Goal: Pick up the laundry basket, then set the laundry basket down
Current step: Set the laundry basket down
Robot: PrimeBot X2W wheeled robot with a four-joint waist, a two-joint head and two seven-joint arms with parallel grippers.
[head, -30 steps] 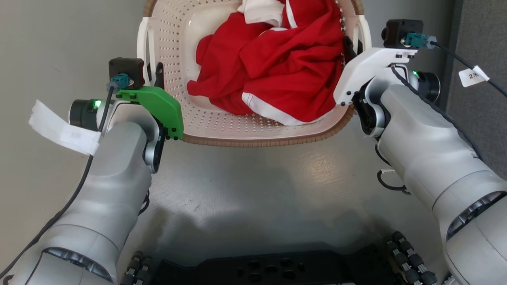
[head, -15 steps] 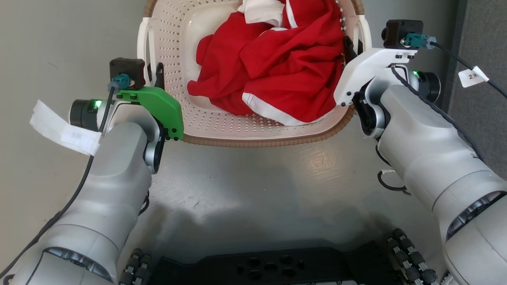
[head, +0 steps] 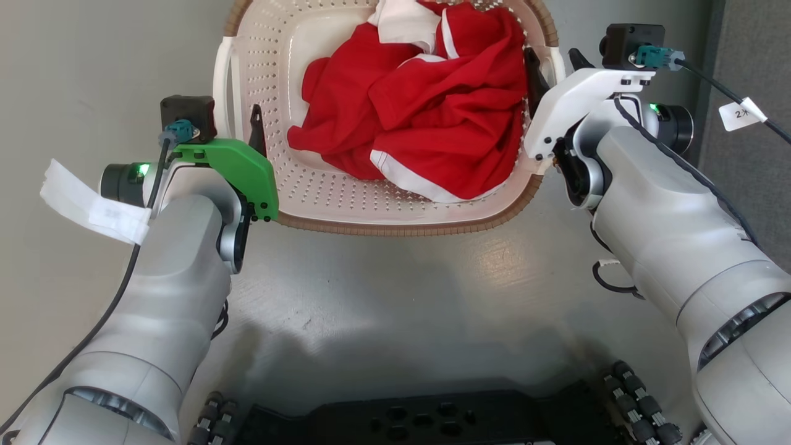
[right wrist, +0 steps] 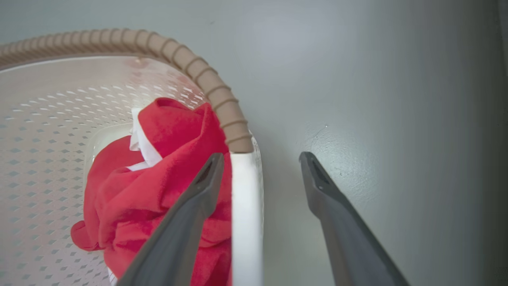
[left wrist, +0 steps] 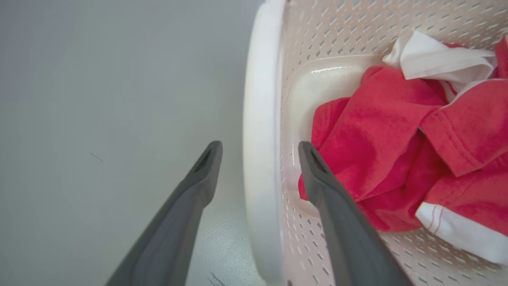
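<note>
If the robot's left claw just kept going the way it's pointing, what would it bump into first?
Probably the white handle of the laundry basket, which sits in the open left gripper's gap. Its inner finger heads for the red garment, the outer for the grey floor; depth is unclear.

Laundry basket (head: 321, 191) on grey floor (head: 395, 290)

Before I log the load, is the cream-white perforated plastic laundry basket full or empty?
Partly full: crumpled red-and-white clothing lies inside the cream-white perforated plastic laundry basket, leaving bare perforated bottom on the robot's left side.
</note>
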